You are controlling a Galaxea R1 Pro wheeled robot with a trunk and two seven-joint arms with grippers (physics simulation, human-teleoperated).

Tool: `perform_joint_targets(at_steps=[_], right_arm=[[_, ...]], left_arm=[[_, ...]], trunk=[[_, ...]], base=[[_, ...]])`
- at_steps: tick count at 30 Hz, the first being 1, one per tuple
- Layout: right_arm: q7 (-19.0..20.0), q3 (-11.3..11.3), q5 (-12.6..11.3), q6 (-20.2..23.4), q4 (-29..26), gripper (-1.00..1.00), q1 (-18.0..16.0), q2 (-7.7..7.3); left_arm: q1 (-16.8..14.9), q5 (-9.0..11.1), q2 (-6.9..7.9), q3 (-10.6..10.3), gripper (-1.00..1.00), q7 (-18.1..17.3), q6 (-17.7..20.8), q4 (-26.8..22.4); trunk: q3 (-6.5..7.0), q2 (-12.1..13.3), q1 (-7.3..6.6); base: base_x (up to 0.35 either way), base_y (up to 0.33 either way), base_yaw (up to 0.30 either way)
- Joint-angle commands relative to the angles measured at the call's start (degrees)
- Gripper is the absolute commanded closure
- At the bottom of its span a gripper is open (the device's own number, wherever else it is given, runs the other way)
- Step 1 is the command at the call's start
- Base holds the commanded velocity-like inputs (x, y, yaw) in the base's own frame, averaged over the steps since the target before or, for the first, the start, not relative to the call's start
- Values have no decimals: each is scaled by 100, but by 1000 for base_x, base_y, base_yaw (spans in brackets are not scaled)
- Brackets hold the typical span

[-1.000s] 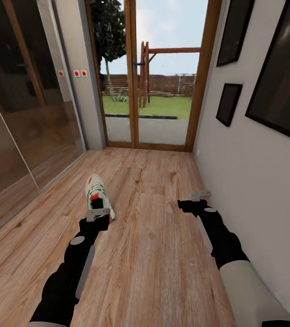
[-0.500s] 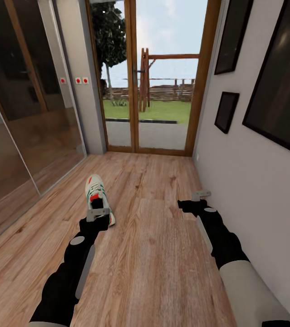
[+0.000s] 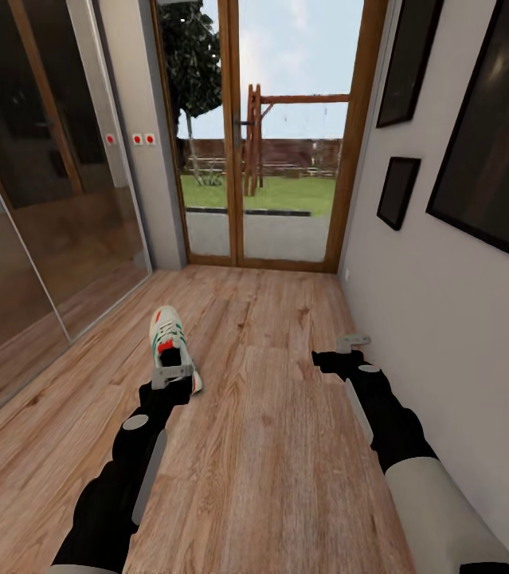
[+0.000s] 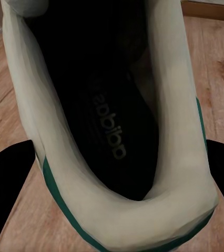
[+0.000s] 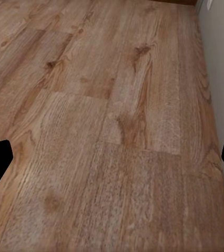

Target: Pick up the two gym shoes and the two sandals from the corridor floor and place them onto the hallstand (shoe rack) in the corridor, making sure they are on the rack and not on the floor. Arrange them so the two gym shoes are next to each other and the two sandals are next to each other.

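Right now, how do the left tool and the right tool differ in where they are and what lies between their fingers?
The left tool is at the heel of the gym shoe, its fingers either side; the right tool is near the wall, over bare corridor floor. The left is closed on the shoe, holding it off the floor; only the right is open and empty.

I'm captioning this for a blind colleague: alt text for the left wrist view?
A white gym shoe with a green stripe and dark inside, seen from above its opening, is held between the left tool's black fingertips above the wood-plank floor.

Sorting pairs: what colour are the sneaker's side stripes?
Green, on the white gym shoe; clearest in the head view.
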Motion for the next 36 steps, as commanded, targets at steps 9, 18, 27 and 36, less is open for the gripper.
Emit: perform_joint_targets(at_steps=[9,18,27,36], right_arm=[[3,4,40,35,-8,-100,-3,0],[3,4,41,35,-8,-100,-3,0],[3,4,40,35,-8,-100,-3,0],[3,4,37,35,-8,-100,-2,0]], left_arm=[[-3,-13,-4,-8,100,20,33,-8],[-3,-12,-4,-8,100,20,33,-8],[-3,-12,-3,-8,100,20,33,-8],[-3,-11,-1,-8,100,20,33,-8]], trunk=[[-131,-169,99],[-113,-173,107],[-28,-173,107],[57,-173,107]], base=[[0,0,0],[0,0,0],[0,0,0],[0,0,0]])
